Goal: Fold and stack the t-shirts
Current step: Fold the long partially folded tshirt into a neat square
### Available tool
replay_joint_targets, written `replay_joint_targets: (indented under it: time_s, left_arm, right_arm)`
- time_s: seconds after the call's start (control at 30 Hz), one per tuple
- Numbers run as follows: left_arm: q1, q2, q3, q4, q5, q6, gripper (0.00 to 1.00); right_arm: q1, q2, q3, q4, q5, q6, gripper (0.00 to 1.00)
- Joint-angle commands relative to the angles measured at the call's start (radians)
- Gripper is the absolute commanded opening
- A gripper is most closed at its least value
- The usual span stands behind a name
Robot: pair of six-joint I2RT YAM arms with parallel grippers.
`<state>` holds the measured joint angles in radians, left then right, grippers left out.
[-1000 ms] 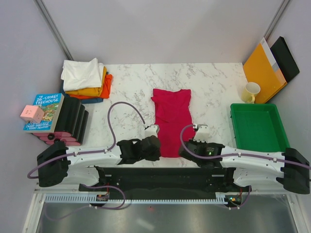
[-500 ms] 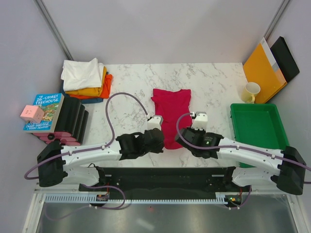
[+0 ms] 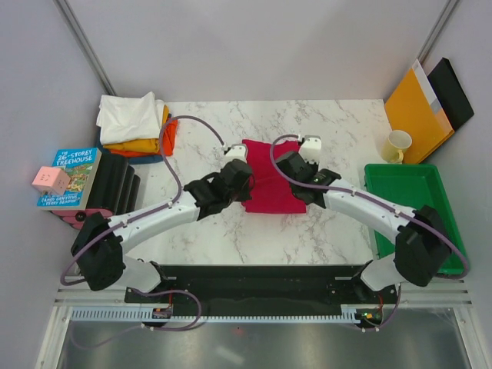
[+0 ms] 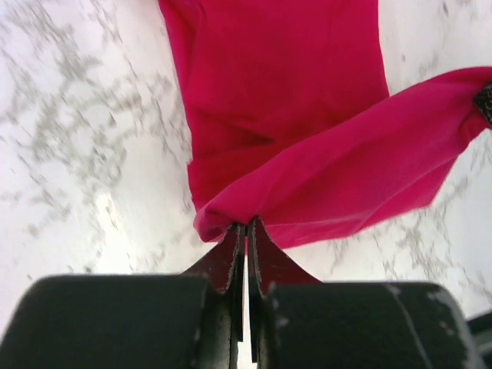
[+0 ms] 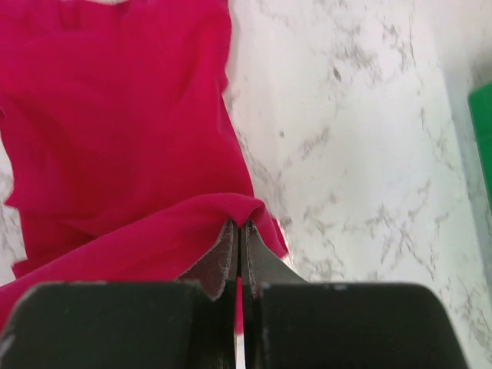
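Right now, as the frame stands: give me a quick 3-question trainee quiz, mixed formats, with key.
1. True or false: the left gripper and the right gripper are both shut on the red t-shirt.
2. Which colour of shirt tops the pile at the table's far left corner? A white, B dark blue, C red.
3. Fill in: the green tray sits on the robot's ____ side.
Key: 1 true; 2 A; 3 right.
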<state>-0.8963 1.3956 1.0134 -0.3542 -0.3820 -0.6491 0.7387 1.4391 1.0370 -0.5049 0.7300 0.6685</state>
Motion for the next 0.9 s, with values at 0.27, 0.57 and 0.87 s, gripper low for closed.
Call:
replay_joint_targets:
  time_s: [0.27,0.57,0.87]
  left_arm:
    - [0.158,0.256,0.365,0.086,0.054,0.244,0.02]
    - [0.240,0.465,0.542,0.080,0.100,0.247,0.02]
    - [0.313,0.635,0.646,0.074,0.146,0.255,0.02]
  right_arm:
    - [-0.166,0.285,0.357,0.120,-0.052,-0.159,0.00]
    - [-0.225,0.497,0.486,0.170,-0.089,-0.173,0.00]
    - [-0.248,0.639,0.551,0.189,-0.106,-0.175,0.00]
